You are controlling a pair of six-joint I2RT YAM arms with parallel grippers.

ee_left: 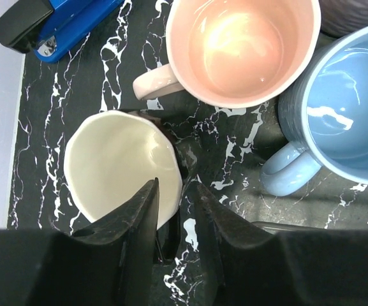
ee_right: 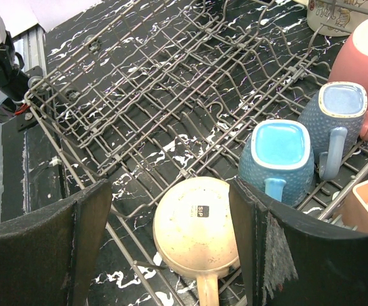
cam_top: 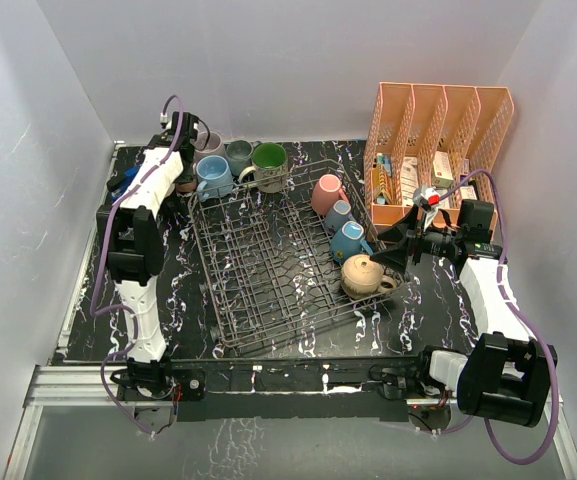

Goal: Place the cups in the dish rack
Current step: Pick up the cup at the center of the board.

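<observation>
The dish rack [cam_top: 268, 262] lies mid-table. Upside down in its right side stand a pink cup [cam_top: 326, 193], a light blue cup [cam_top: 339, 215], a teal cup [cam_top: 349, 241] and a tan cup [cam_top: 363, 275]. My right gripper [ee_right: 171, 210] is wide open just above the tan cup [ee_right: 199, 229], touching nothing. My left gripper [ee_left: 173, 186] is at the back left. Its jaws stand narrowly apart astride the rim of a dark cup with a cream inside [ee_left: 117, 166], which stands on the table. A peach cup [ee_left: 241, 44] and a light blue cup [ee_left: 343, 115] stand beside it.
A light blue cup [cam_top: 213, 177], a grey cup [cam_top: 238, 155] and a green-lined cup [cam_top: 268, 165] stand behind the rack. A blue stapler [ee_left: 62, 22] lies by the left wall. An orange mesh organizer [cam_top: 438, 140] stands back right.
</observation>
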